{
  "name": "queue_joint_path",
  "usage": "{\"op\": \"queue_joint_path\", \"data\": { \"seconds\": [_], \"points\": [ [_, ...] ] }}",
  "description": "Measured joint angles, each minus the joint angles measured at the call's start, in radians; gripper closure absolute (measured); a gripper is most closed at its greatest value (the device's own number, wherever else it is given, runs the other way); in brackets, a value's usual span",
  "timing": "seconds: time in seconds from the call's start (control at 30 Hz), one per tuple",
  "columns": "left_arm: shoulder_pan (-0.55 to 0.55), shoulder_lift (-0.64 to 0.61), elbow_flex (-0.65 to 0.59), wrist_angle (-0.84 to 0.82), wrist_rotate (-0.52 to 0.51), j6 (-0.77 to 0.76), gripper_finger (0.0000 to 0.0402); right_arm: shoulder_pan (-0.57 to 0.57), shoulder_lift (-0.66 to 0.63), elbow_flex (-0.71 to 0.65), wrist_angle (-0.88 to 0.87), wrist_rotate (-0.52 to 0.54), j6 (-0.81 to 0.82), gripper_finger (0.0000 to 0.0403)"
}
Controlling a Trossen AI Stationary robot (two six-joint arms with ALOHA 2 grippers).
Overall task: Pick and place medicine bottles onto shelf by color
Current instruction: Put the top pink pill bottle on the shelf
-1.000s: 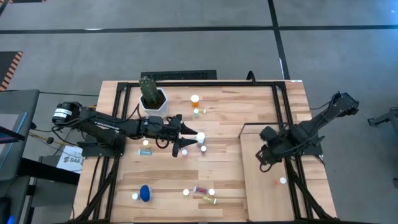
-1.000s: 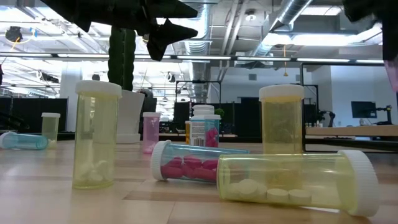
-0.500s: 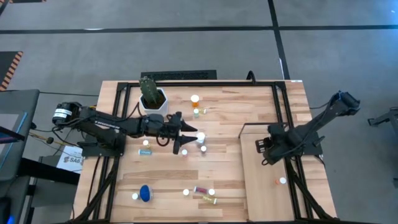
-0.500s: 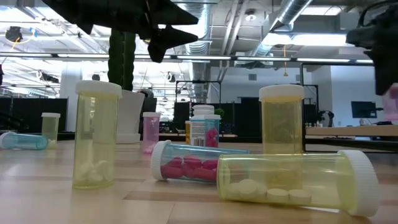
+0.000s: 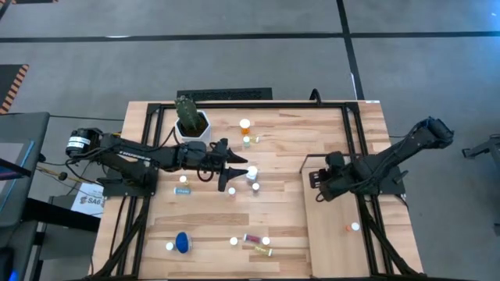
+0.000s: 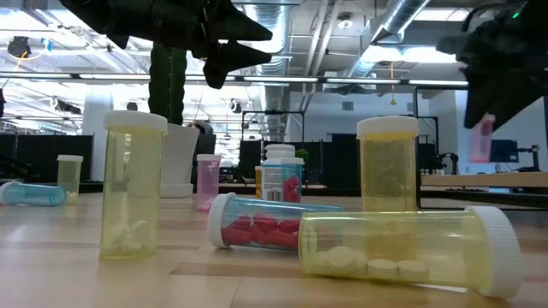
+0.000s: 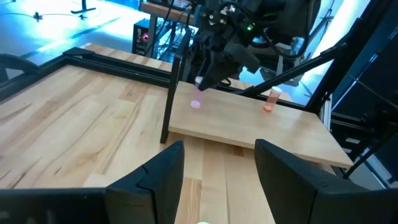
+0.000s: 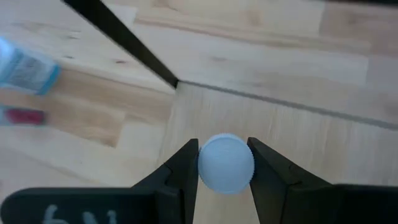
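Since the earlier frames the right end effector (image 5: 319, 186) has been carried from the middle of the shelf (image 5: 336, 234) toward its inner corner, while the left end effector (image 5: 237, 173) has stayed where it was over the middle of the counter (image 5: 281, 133). The right end effector is closed on a pink bottle (image 7: 198, 92) with a white cap (image 8: 226, 163), held clear above the shelf near that corner; the cap is seen clamped between the two fingers (image 8: 180, 171) in the right wrist view. The left end effector is held half open and empty, with a white-capped bottle (image 5: 252, 172) just ahead of its tips and another (image 5: 255, 186) just beside it. An orange bottle (image 5: 353, 228) stands on the shelf, well apart from the right end effector. Farther bottles are scattered on the striped wooden counter: an orange one (image 5: 245, 125) beyond the left end effector, and a yellow-green bottle lying on its side (image 6: 402, 252) and a pink-filled one (image 6: 270, 224) near the low camera. A potted cactus (image 5: 190, 119) stands near the counter's far edge. Open shelf surface remains around the right end effector; grey floor surrounds the counter.
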Motion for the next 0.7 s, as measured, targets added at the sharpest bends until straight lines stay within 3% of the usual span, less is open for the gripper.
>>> {"op": "queue_joint_path", "data": {
  "seconds": [0.33,0.7],
  "points": [
    [0.000,0.000,0.000,-0.007,0.000,0.004,0.0219,-0.124,0.056,-0.001,0.129,-0.077,-0.236,0.0270],
    [0.000,0.000,0.000,-0.007,0.000,0.006,0.0219,-0.180,0.058,0.000,0.171,-0.137,-0.334,0.0268]
  ]
}}
